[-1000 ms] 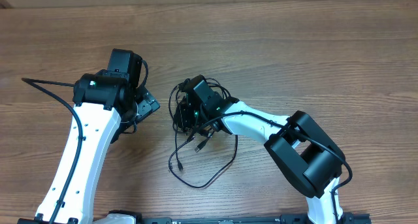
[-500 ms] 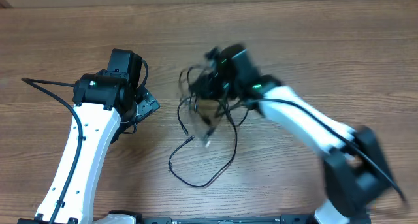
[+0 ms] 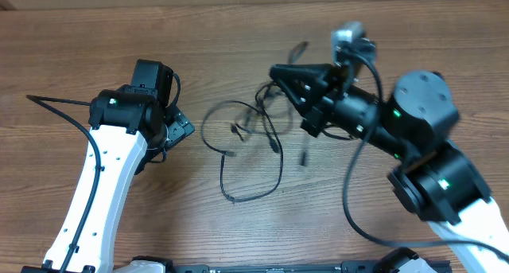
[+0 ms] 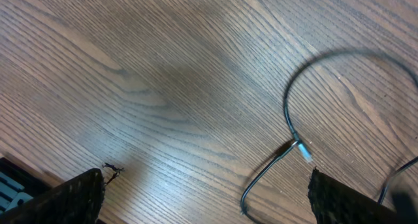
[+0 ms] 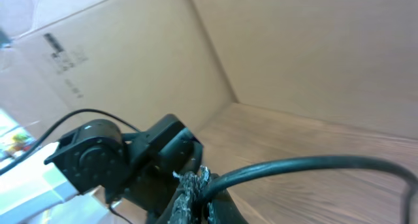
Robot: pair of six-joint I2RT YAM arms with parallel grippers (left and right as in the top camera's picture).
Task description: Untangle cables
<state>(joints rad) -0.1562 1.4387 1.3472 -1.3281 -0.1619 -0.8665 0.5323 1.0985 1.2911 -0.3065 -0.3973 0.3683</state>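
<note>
Overhead: R gripper [image 3: 280, 72] pinched shut on cables [image 3: 238, 138], loops draped down onto table [image 3: 413, 26]; L gripper [image 3: 179, 130] wide open, empty, near them. L wrist: silver-tipped end [image 4: 302, 149] lay ahead; best bet was grabbing there, pulling apart slowly. R wrist: cables clamped at tips.

Left arm [image 3: 103, 169] reaches forward with jaws wide; right arm [image 3: 413, 126] is raised, jaws clamped.

Overhead: fixed high, facing straight down on the tabletop [image 3: 238, 34]. Left wrist: close above the wood, facing down; shares the cables [image 4: 285, 110] with overhead. Right wrist: raised, facing nearly level toward the cardboard wall [image 5: 294, 54]; shares the left arm [image 5: 98, 159] with overhead.
</note>
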